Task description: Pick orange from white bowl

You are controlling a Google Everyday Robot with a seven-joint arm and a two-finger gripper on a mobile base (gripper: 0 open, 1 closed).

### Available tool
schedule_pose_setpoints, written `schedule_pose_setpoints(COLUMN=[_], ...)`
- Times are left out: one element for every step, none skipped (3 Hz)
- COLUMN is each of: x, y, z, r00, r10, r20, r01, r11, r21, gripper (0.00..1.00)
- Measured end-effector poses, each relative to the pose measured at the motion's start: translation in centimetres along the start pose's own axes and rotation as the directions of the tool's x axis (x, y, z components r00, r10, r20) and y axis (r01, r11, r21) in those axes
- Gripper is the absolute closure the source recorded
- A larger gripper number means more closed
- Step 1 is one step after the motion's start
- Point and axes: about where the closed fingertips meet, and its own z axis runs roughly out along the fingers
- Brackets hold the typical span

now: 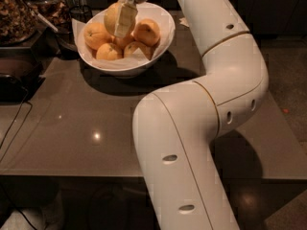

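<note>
My end effector (120, 19) is at the top of the view, over the white bowl (162, 41), moving up. It is pinching the orange (110, 16). One pale finger (125, 17) lies flat across the fruit's right face. The opposite finger is hidden behind the fruit.

The orange is the big, paler one. It sits high in the bowl's opening, above the heap and near the back rim. I can't tell whether its underside touches the fruit below.

Smaller, deeper-orange fruits in the bowl:
- left fruit (95, 34), against the left wall
- front fruit (109, 52)
- right fruit (147, 31), just beside my finger
- low right fruit (137, 48)
- another (123, 41), wedged in the middle and mostly covered

The bowl stands on the dark glossy table (96, 119), at the far side, left of centre. Its rim slants, higher on the right.

My arm (211, 80) fills the right half of the view. It rises from the near edge, bends at the elbow and reaches back to the bowl.

At the far left are a dark tray of brown, nutty-looking stuff (14, 13) and a black cable (13, 124) trailing across the table edge.
</note>
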Motion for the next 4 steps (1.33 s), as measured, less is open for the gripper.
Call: schedule_pose_setpoints(x=[-0.7, -0.9, -0.8, -0.4], y=[0.5, 0.3, 1.1, 5.3], z=[-2.0, -1.5, -2.8, -5.5], r00=[0.997, 0.997, 0.996, 0.985], r10=[-0.037, -0.037, 0.019, 0.134], r20=[0.06, 0.065, 0.085, 0.11], r01=[0.037, 0.037, -0.019, -0.131], r11=[0.9993, 0.9992, 0.9998, 0.9906], r21=[0.007, 0.013, 0.0, -0.041], gripper=[1.0, 1.0, 1.0, 1.0])
